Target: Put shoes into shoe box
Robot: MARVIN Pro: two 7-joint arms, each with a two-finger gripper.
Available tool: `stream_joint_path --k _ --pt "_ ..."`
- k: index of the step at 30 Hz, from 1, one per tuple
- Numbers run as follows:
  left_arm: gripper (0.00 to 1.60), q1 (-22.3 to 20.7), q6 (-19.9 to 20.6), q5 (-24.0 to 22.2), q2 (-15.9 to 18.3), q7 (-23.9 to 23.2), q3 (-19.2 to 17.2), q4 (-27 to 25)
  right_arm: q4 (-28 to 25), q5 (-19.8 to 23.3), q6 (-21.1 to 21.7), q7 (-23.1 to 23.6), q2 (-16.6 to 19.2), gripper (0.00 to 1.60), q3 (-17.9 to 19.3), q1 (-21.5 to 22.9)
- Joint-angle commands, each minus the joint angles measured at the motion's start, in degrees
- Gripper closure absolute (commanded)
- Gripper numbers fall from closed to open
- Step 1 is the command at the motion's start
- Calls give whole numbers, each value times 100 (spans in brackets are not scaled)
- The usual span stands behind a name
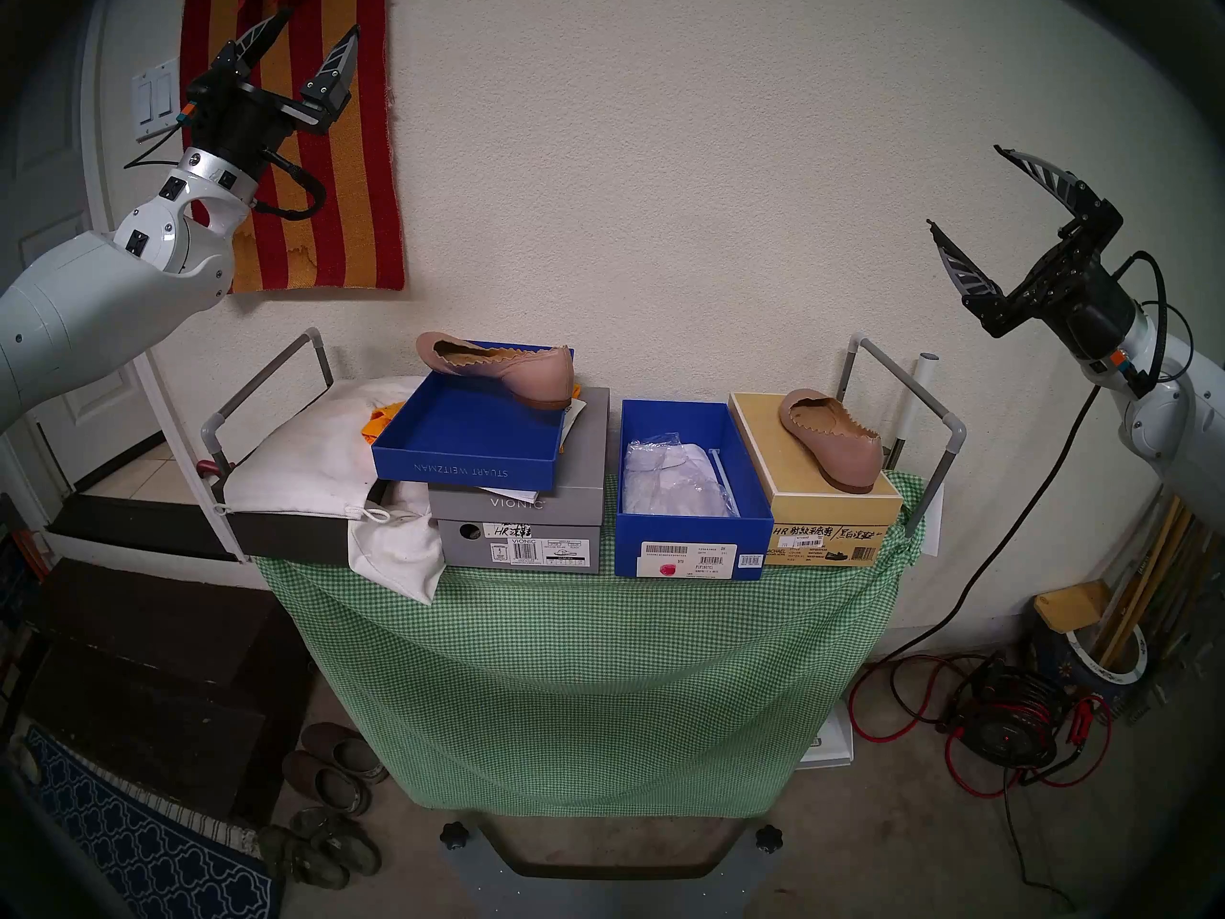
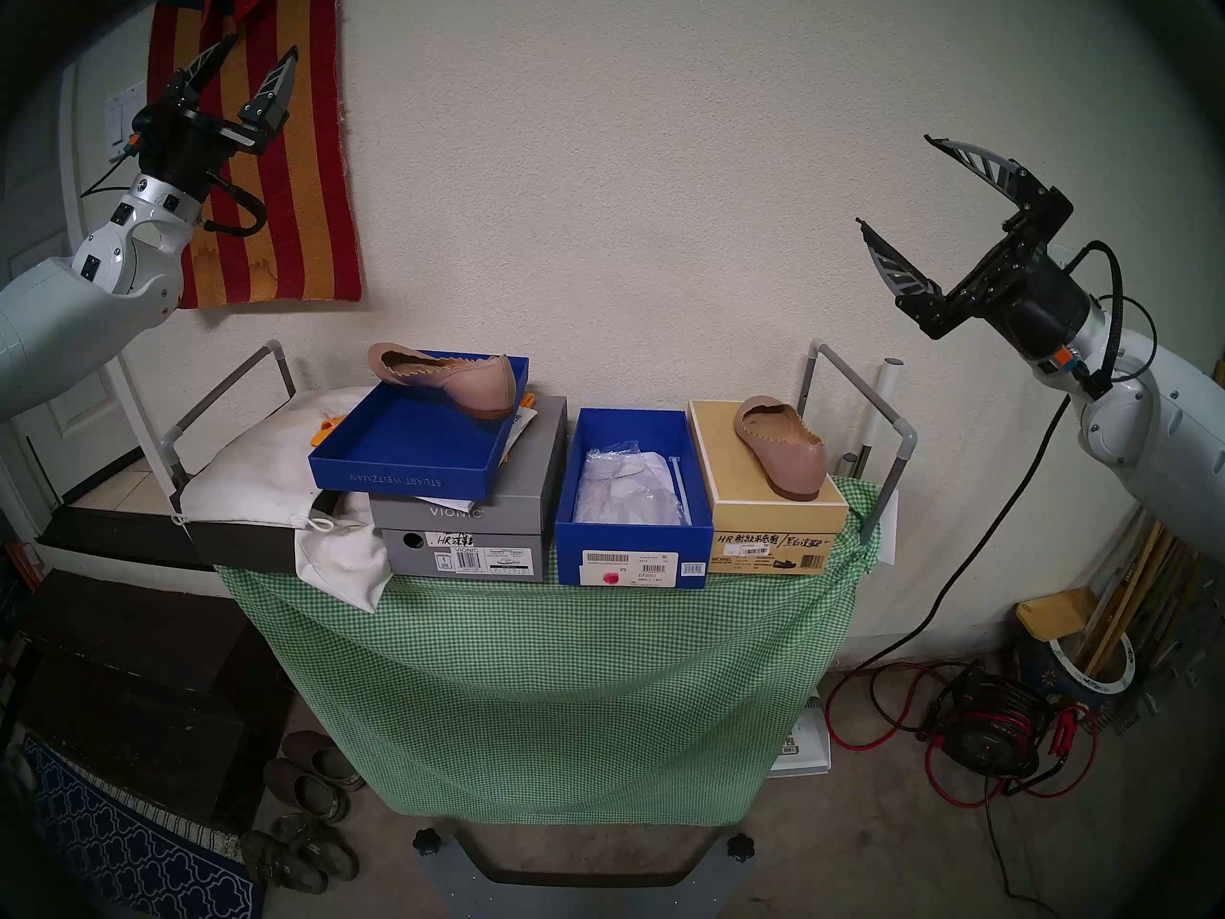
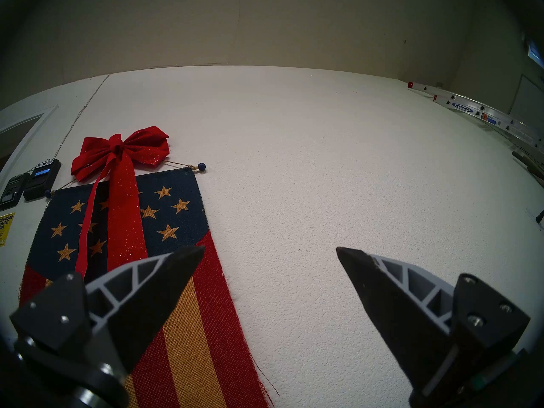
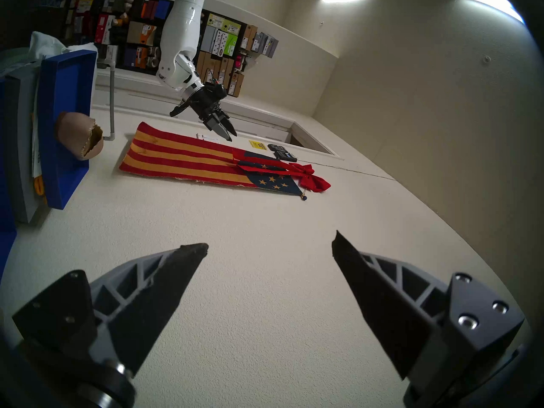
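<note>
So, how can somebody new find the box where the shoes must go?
On the table with the green checked cloth, three boxes stand in a row. Take the middle one, the deep blue box. It alone is open, with crumpled paper inside.

Shoe box point(image 1: 689, 533) at table point(image 1: 583, 632) centre, 12 o'clock from me. Wrapping point(image 1: 676, 477) inside it. Lid tray point(image 1: 464, 463) at 11 o'clock atop a closed grey box; one shoe point(image 1: 497, 367) across its far rim. Second shoe point(image 1: 832, 443) at 1 o'clock on closed box point(image 1: 822, 500) at shoe box's right side. Cloth bag point(image 1: 318, 467) at 10 o'clock.
</note>
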Motion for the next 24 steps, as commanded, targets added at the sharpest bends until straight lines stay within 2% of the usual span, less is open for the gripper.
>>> stream_joint_path --k 1,8,9,10,11,13,15,16,24 --pt "0 -7 2 0 -2 -1 -4 3 203 43 10 703 -179 0 102 411" --pt "0 -9 0 0 -2 2 0 2 242 68 10 1580 -182 0 212 667" --pt "0 -9 -1 0 -2 2 1 2 251 23 10 1569 -189 0 205 693" --pt "0 -10 -1 0 -2 3 1 2 249 82 10 1831 -191 0 234 734" --pt "0 -10 -1 0 -2 4 2 2 269 13 10 1722 -212 0 215 748" --pt "0 -10 -2 1 -2 5 3 1 273 89 10 2057 -216 0 248 799" --pt "0 -11 -2 1 -1 6 4 1 279 58 10 2122 -225 0 251 835" --pt "0 -11 -3 1 -1 6 5 1 277 127 10 2351 -230 0 268 872" --pt "0 -13 -5 1 -1 11 8 -1 209 185 10 3123 -272 0 261 1006"
